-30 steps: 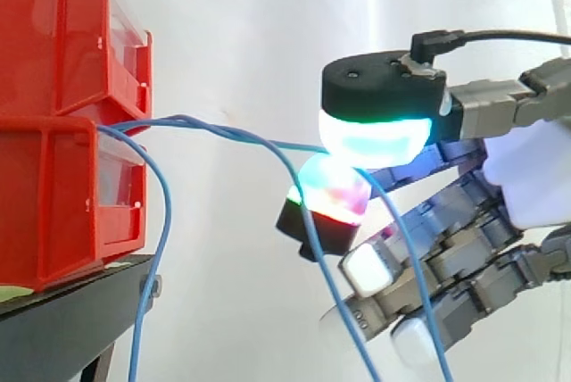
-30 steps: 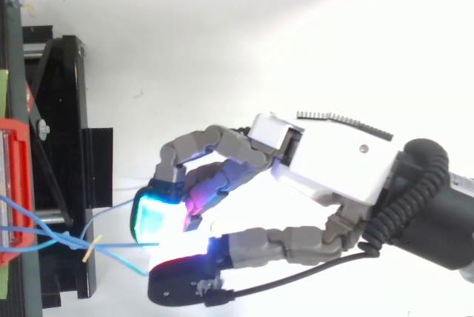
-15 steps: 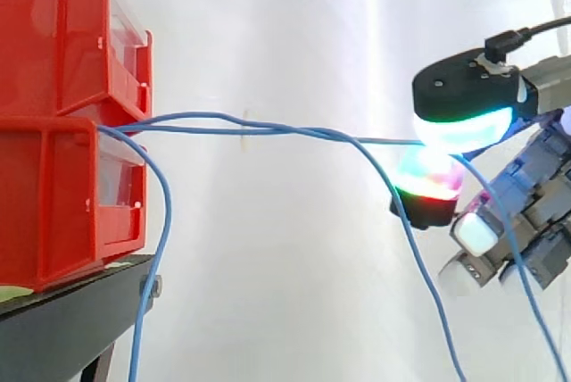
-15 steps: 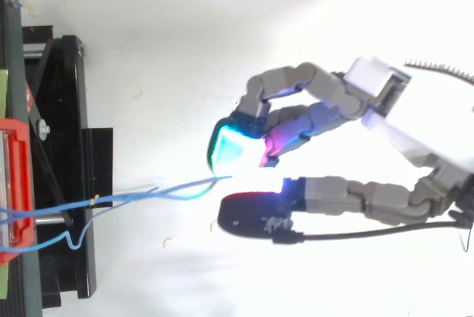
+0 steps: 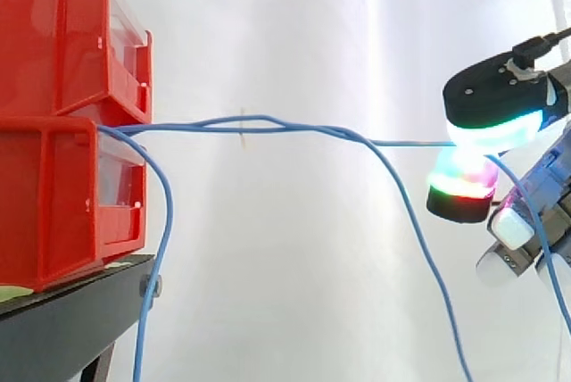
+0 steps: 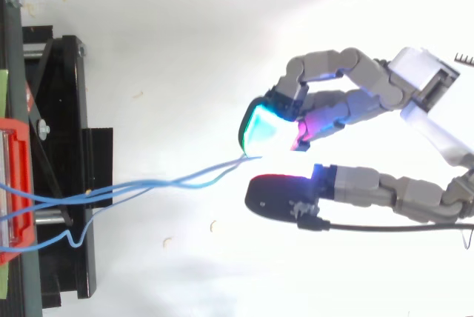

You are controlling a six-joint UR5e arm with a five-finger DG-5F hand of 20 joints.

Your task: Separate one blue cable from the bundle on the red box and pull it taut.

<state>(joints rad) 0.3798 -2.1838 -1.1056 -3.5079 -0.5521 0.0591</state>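
Observation:
Two red boxes (image 5: 62, 123) are stacked at the left on a black stand (image 5: 62, 319). Thin blue cables (image 5: 268, 126) come out between the boxes. One strand runs nearly level to the right, stretched up to my hand (image 5: 508, 123). There it is pinched between the cyan-glowing pad (image 5: 495, 137) above and the red-green pad (image 5: 464, 187) below. In the top view the same strand (image 6: 178, 181) leads from the red box (image 6: 15, 191) to my hand (image 6: 355, 184). Other blue cables hang down loosely (image 5: 428, 257) and beside the stand (image 5: 161, 248).
A white curtain fills the background. The black stand (image 6: 63, 169) lies along the left edge in the top view. A small pale tag (image 5: 242, 128) sits on the stretched cables. Small crumbs (image 6: 167, 241) lie on the white floor.
My hand has moved right, away from the red boxes, keeping its pinch on the blue cable. The strand has drawn out longer and straighter.

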